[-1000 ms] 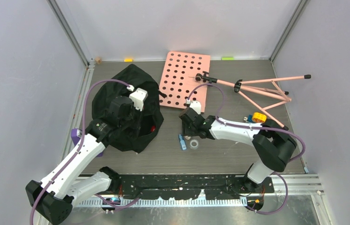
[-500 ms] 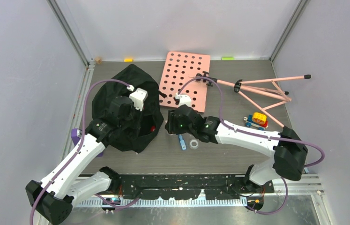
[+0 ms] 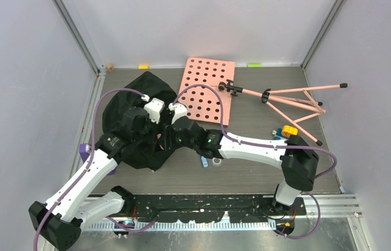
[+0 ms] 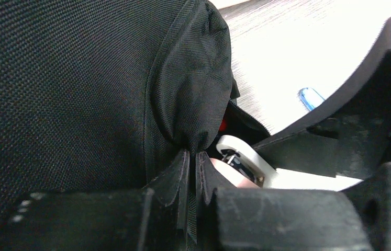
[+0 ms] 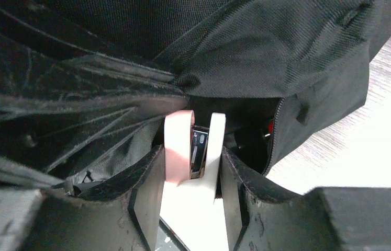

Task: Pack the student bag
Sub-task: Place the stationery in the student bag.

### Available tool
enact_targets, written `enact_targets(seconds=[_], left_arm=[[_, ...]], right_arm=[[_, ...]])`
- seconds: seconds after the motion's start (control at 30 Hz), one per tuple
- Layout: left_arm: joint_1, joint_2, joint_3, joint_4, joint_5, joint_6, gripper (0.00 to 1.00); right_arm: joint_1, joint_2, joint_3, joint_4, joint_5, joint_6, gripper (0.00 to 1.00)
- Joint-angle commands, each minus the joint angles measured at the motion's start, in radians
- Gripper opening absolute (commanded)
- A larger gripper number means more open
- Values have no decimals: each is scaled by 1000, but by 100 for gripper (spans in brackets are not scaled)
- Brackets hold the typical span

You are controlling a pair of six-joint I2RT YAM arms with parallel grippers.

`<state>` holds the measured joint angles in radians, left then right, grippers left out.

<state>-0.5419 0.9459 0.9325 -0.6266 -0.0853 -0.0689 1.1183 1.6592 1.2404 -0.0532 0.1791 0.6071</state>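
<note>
Student bag (image 3: 151, 86) mouth crowded: left gripper (image 4: 192, 157) pinches its rim fabric, right gripper (image 5: 190, 151) clamping a pink-and-white item (image 5: 175, 141) fills the gap. Pegboard (image 3: 209, 70) blocks the far edge, tripod (image 3: 303, 89) the far-right corner. Blue clip (image 3: 203, 160) and tape ring (image 3: 217, 161) sit under the right arm. Table (image 3: 245, 175) near-edge strip free.

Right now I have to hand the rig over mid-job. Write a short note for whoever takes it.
Left gripper: shut, pinching the fabric at the rim of the student bag.
Right gripper: shut on a pink-and-white item, poised at the bag's opening, not released.
Done: something red shows inside the bag.
Left: drop the held item in. Outside on the table lie the blue piece, clear ring, toy car, pink tripod and pink perforated board.
</note>
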Motion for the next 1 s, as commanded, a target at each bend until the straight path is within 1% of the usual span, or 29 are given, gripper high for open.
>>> enact_targets(seconds=[0.0, 0.2, 0.3, 0.4, 0.53, 0.8, 0.97], left_arm=[[0, -19, 5, 26, 2, 4, 0], [0, -19, 5, 28, 5, 3, 0], [0, -15, 5, 26, 7, 3, 0], [0, -12, 5, 25, 6, 3, 0], [0, -14, 5, 26, 2, 4, 0], [0, -25, 5, 26, 7, 1, 0], [0, -28, 6, 26, 8, 1, 0]], right_arm=[[1, 27, 91, 69, 21, -47, 47], [1, 52, 87, 87, 81, -90, 48], [1, 61, 92, 88, 91, -104, 52], [2, 61, 92, 87, 91, -106, 60], [2, 58, 82, 89, 92, -110, 65], [2, 18, 44, 86, 78, -117, 64], [3, -89, -36, 95, 84, -94, 64]])
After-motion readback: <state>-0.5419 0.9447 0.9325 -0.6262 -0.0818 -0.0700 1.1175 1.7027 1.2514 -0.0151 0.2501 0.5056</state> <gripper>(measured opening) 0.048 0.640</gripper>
